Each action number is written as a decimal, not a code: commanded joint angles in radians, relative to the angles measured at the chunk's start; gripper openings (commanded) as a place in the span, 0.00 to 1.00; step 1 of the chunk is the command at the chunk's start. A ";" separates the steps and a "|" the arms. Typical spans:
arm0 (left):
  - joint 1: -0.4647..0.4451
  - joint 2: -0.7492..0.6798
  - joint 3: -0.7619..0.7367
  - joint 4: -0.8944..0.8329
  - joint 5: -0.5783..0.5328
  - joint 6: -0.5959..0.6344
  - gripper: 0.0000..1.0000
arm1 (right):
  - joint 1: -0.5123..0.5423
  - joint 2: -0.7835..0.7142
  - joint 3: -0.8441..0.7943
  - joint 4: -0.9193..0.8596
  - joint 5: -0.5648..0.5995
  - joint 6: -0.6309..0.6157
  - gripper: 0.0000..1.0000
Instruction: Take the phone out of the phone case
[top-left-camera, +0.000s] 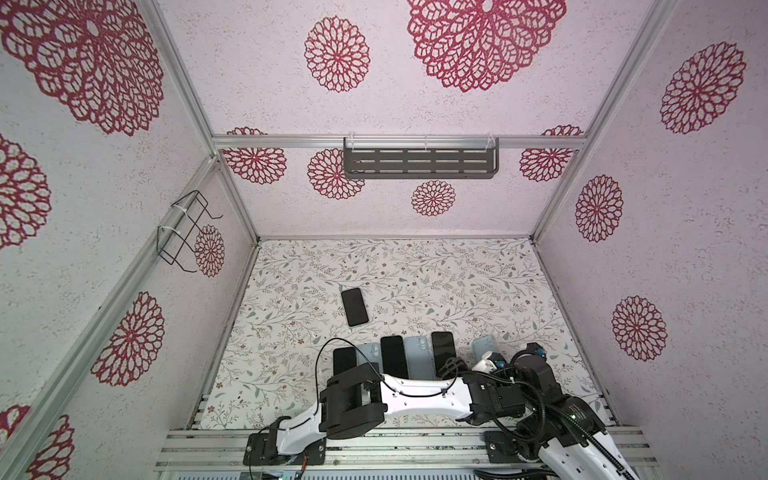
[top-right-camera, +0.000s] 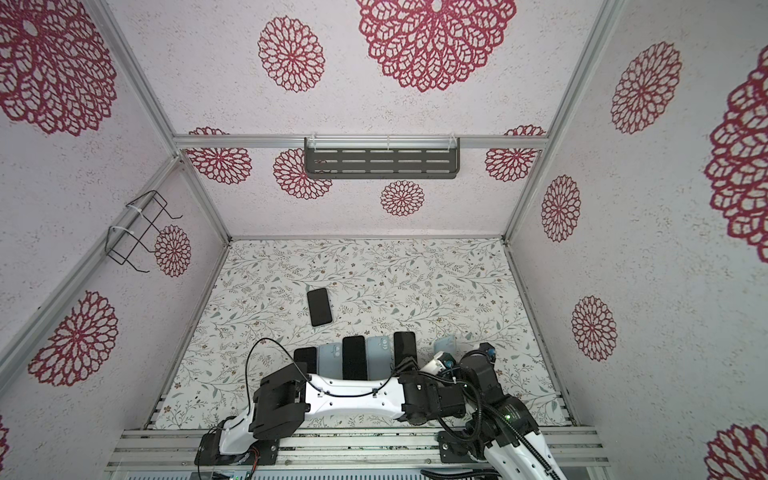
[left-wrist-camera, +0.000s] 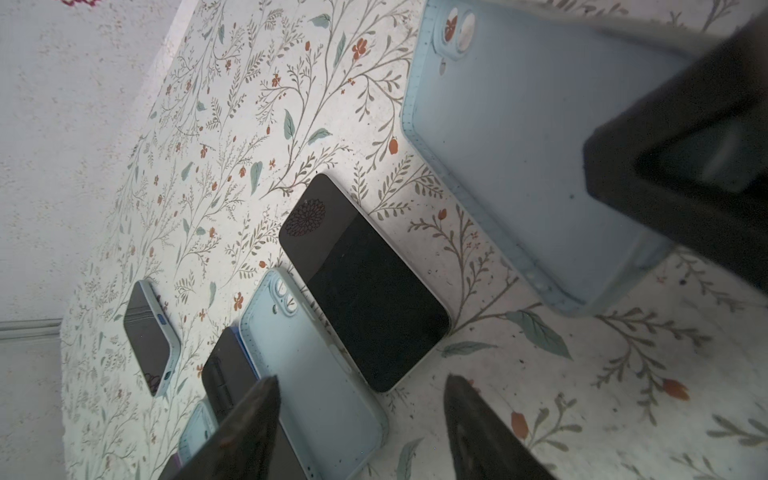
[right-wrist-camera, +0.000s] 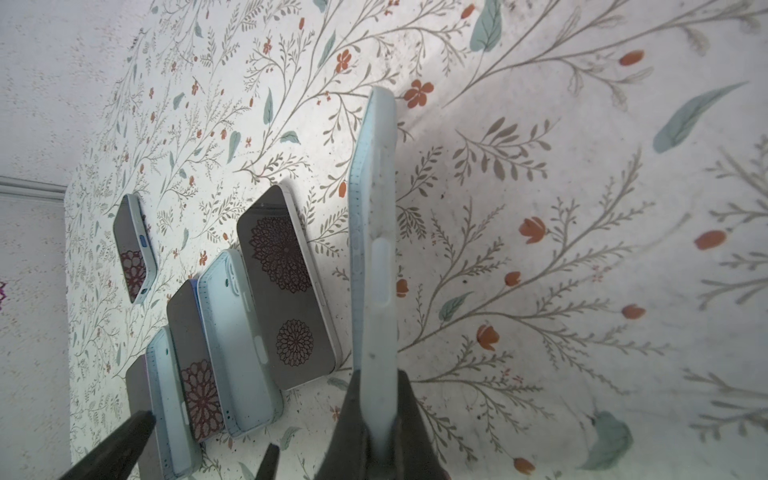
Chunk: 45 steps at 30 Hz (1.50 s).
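Bright even light w/ edge distortion

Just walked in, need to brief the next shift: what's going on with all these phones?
The right gripper is shut on an empty light blue case, gripping it at one end. The left gripper hangs open over a bare phone lying at the end of a row of phones and cases. One cased phone lies apart, farther back.
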 joint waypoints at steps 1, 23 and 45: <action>0.036 -0.142 -0.119 0.035 0.004 -0.097 0.75 | -0.002 -0.015 -0.026 0.101 -0.022 -0.041 0.00; 0.342 -0.823 -0.662 0.219 0.079 -0.272 0.97 | 0.014 0.202 -0.268 0.524 -0.086 -0.005 0.00; 0.753 -1.009 -0.714 0.219 0.253 -0.235 0.97 | 0.479 0.641 -0.220 0.894 0.117 0.291 0.00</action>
